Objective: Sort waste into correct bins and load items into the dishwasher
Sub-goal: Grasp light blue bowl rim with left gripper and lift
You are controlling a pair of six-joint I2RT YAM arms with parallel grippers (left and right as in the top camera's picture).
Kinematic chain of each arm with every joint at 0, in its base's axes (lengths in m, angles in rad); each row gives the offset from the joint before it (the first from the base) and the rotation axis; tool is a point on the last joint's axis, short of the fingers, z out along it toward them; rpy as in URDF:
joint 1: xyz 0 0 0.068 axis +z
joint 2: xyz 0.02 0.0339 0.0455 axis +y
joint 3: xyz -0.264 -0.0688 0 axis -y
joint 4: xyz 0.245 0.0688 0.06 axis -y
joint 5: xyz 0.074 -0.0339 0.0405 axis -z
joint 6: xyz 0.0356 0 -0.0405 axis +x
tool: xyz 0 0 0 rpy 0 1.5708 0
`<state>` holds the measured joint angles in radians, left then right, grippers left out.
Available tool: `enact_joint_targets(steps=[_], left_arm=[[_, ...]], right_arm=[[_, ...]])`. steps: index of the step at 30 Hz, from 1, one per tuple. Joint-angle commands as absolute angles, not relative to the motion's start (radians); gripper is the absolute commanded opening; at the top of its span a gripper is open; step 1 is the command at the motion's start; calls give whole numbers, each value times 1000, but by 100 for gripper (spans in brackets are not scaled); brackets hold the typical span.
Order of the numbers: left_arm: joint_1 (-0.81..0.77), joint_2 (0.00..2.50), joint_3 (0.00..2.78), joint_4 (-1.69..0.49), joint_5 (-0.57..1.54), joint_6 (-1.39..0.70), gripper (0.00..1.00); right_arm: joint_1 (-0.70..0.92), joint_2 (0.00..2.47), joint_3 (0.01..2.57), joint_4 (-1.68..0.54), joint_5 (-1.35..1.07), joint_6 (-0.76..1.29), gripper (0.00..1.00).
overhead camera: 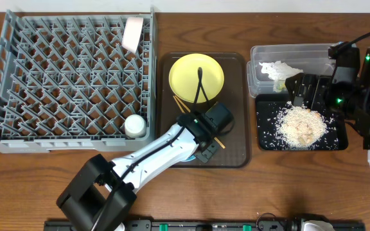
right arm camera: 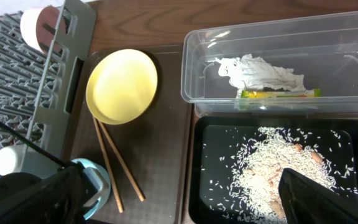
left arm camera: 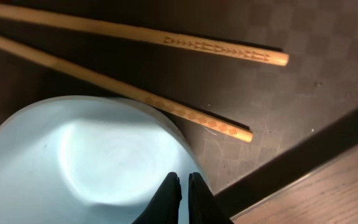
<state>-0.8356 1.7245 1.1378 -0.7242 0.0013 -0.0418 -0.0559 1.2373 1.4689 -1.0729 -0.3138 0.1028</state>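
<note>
Glossy light blue bowl [left arm camera: 73,162] sits lower left on the brown serving tray [left arm camera: 316,93]. The left claw [left arm camera: 182,183] is pinched shut just over the bowl. The right claw [overhead camera: 300,95] gapes wide, empty.

overhead cam fixed high, looks straight down, takes in whole table [overhead camera: 300,186], far off; left wrist cam v. close, looks down past left gripper [left arm camera: 184,186] tips at light blue bowl [left arm camera: 73,162], chopsticks [left arm camera: 166,106] just beyond; right wrist cam higher, above black tray [right arm camera: 207,134], facing fwd from right gripper [overhead camera: 304,90]; shares yellow plate [right arm camera: 122,85], chopsticks w/ overhead
</note>
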Motion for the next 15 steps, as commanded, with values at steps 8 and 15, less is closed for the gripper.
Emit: enact_joint_targets(steps=[8, 15], left_arm=[[-904, 1723, 1156, -723, 12, 119, 8], [-878, 1699, 1232, -752, -105, 4, 17]], right_arm=[[-59, 1242, 1470, -1071, -311, 111, 99], [-59, 1242, 1470, -1071, -311, 111, 99]])
